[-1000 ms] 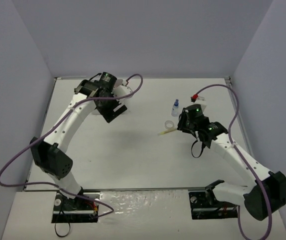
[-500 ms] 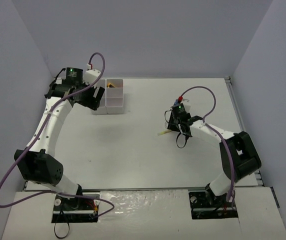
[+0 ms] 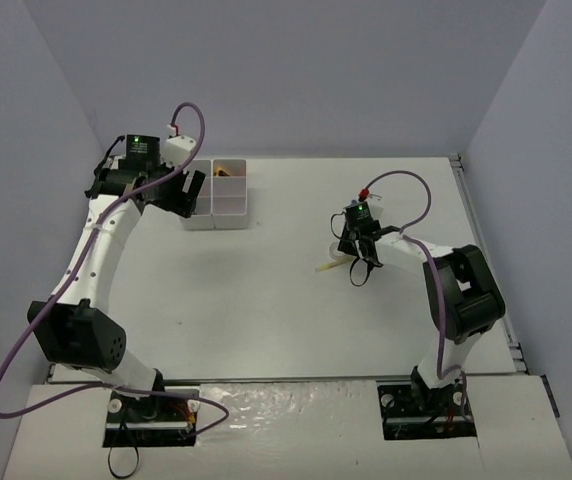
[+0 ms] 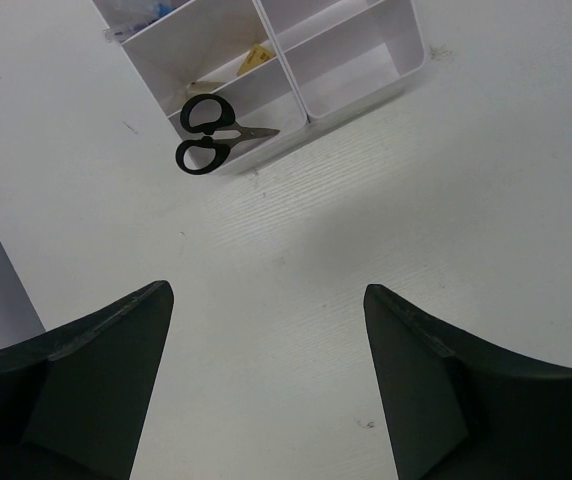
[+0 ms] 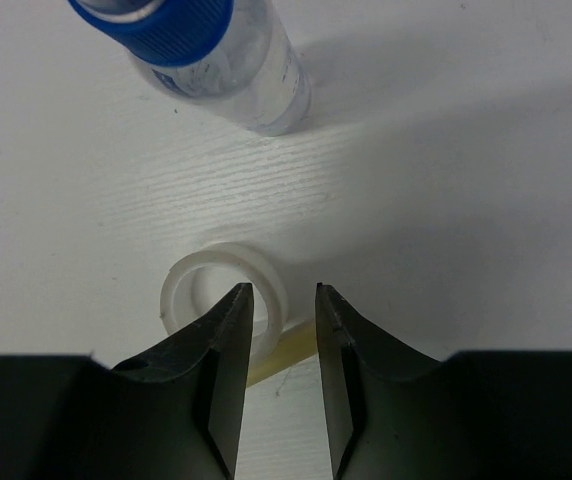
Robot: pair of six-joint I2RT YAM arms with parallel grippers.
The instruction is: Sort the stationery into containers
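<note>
The white containers stand at the back left, and their rim also shows in the left wrist view. Black-handled scissors rest in a near compartment with the handles over its wall. A yellow eraser lies in a compartment behind. My left gripper hangs open over bare table. My right gripper straddles the wall of the white tape roll, one finger inside the ring and one outside; a gap shows beside the outer finger. A yellow marker lies under the roll. The blue-capped bottle stands just beyond.
The yellow marker pokes out left of the right gripper. Grey walls close in the table on three sides. The left gripper sits just left of the containers. A black cable loop hangs by the right wrist.
The left arm swung left off the containers, uncovering them. The right arm folded inward and its gripper settled over the tape roll and bottle.
</note>
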